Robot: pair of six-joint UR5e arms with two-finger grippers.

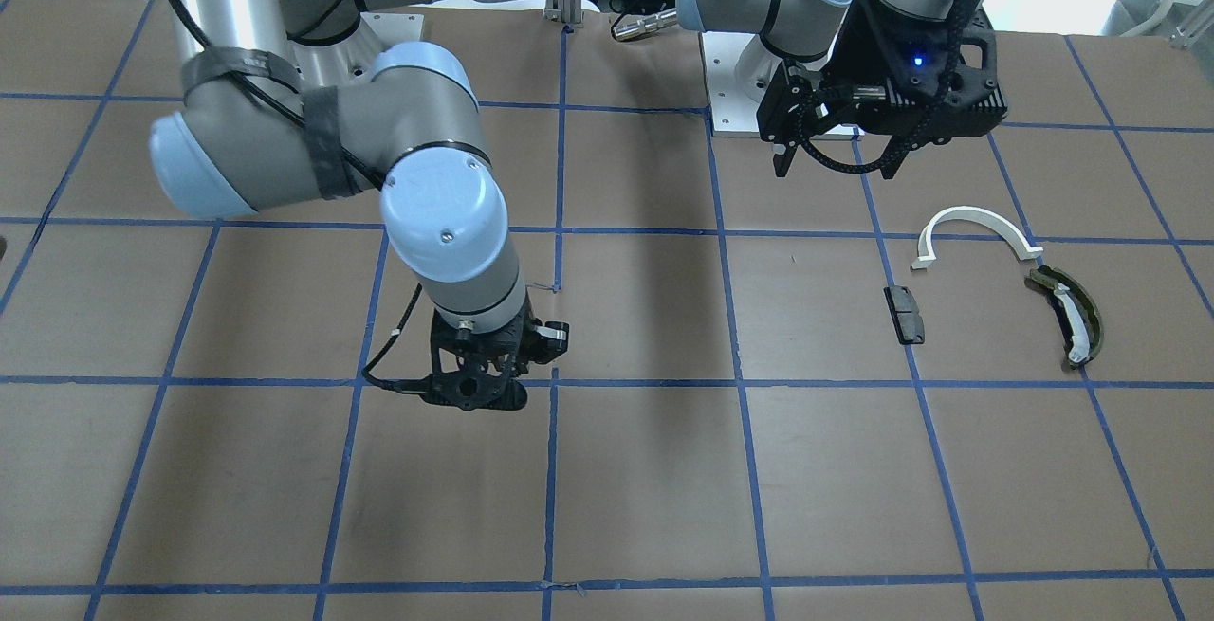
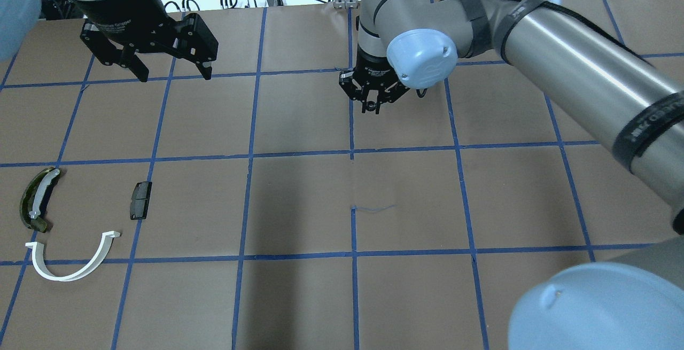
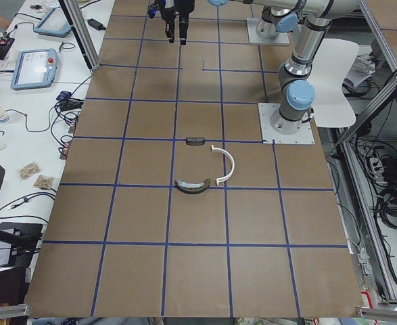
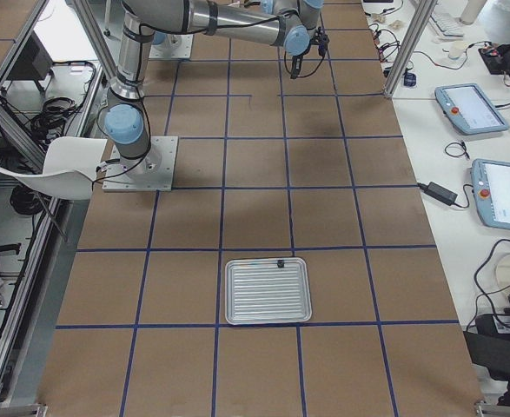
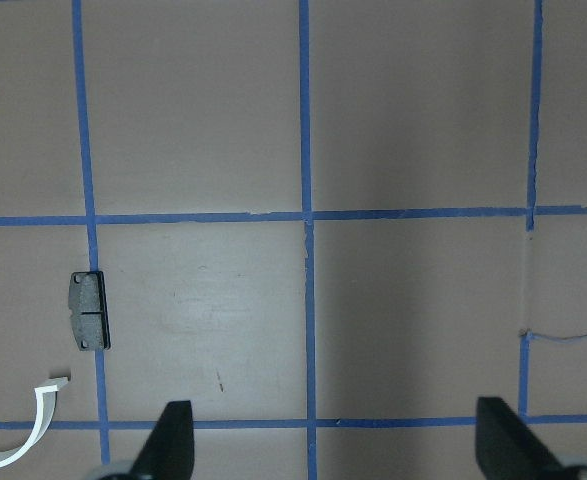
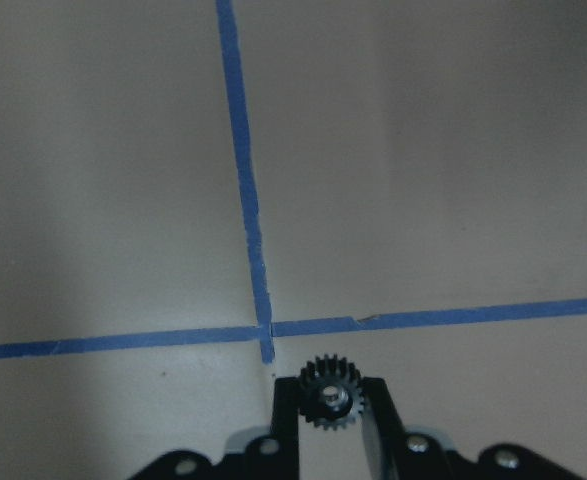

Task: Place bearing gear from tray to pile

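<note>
My right gripper is shut on a small black bearing gear and holds it above a crossing of blue tape lines near the table's middle. In the front view it hangs low over the table. The pile lies at the robot's left: a white half-ring arc, an olive-green curved piece with a white insert and a small black block. My left gripper is open and empty, high above the table, beyond the pile. The tray shows only in the exterior right view.
A small dark item sits at the tray's far rim. The left wrist view shows the black block and an end of the white arc at its left. Blue tape lines grid the brown table.
</note>
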